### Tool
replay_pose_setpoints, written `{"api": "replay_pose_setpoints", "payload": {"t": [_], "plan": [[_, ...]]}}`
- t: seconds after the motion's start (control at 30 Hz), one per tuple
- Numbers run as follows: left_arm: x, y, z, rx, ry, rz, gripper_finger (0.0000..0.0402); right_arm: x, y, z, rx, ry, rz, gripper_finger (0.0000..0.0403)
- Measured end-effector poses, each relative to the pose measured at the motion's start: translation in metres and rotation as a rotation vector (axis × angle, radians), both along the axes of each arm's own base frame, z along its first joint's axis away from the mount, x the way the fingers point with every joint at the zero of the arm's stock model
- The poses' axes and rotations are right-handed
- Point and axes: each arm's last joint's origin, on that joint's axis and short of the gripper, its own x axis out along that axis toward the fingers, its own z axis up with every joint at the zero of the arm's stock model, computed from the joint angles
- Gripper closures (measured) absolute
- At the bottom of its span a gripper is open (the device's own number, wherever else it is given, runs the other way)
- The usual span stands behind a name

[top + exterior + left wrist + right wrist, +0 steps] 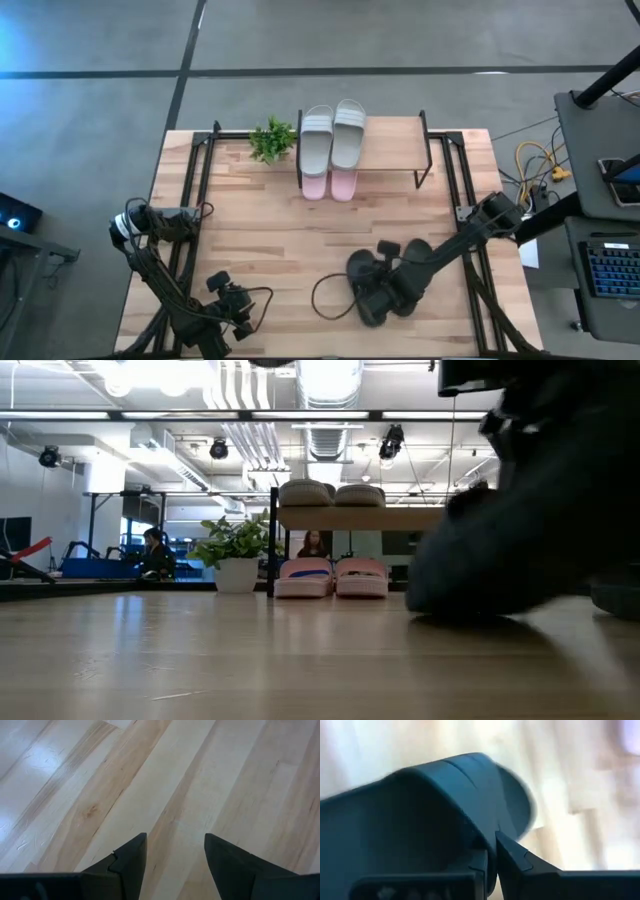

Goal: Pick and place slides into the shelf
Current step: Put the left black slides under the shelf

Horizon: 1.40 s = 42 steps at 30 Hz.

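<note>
The shelf (390, 140) stands at the table's far edge. The grey-green pair (333, 133) lies on its top board, and the pink pair (329, 185) rests on the table under it. Both pairs also show in the low view, grey-green (330, 493) above pink (330, 578). The black slides (362, 275) lie near the table's near edge, right of centre. My right gripper (385, 292) is down on them, shut on one black slide (435, 805). My left gripper (175, 845) is open over bare wood at the near left (235, 305). My right gripper pinches a black slide between its two fingers, on a thin curved edge of the rubber (490, 832) that runs into the narrow gap between them. The arm comes in slanting from the table's right. In the low view the dark mass (470, 575) reaches down to the tabletop.
A small potted plant (272, 140) stands just left of the shelf, also seen in the low view (235, 550). A black cable loop (325, 298) sticks out from my right gripper beside the black slides. Bare wood lies between the shelf and the arms. People sit in the room beyond.
</note>
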Motion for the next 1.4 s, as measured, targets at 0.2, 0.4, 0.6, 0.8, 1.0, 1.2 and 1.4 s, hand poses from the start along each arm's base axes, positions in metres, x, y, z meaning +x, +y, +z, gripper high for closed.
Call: {"api": "replay_pose_setpoints", "payload": {"t": [0.2,0.4,0.6,0.8,1.0,1.2,1.4], "plan": [[0.000,0.000,0.000,-0.004,0.003,0.002,0.0217,-0.007,-0.040,0.021,-0.358,-0.003,-0.146,0.0386],[0.000,0.000,-0.001,-0.003,0.006,0.002,0.0217,-0.004,-0.075,0.017,-0.447,0.091,-0.174,0.0386],[-0.001,0.002,-0.002,0.003,0.011,0.003,0.0217,-0.003,-0.112,-0.002,-0.503,0.174,-0.203,0.0385],[-0.001,0.002,-0.002,0.004,0.011,0.003,0.0217,-0.001,-0.148,-0.020,-0.499,0.185,-0.267,0.0385],[-0.001,0.002,-0.003,0.007,0.014,0.003,0.0217,0.003,-0.168,-0.037,-0.479,0.216,-0.222,0.0385],[-0.002,0.002,-0.003,0.003,0.021,0.003,0.0217,-0.005,-0.177,-0.044,-0.450,0.277,-0.235,0.0348],[-0.002,0.002,-0.003,0.003,0.023,0.003,0.0217,-0.004,-0.177,-0.044,-0.438,0.272,-0.239,0.0284]]}}
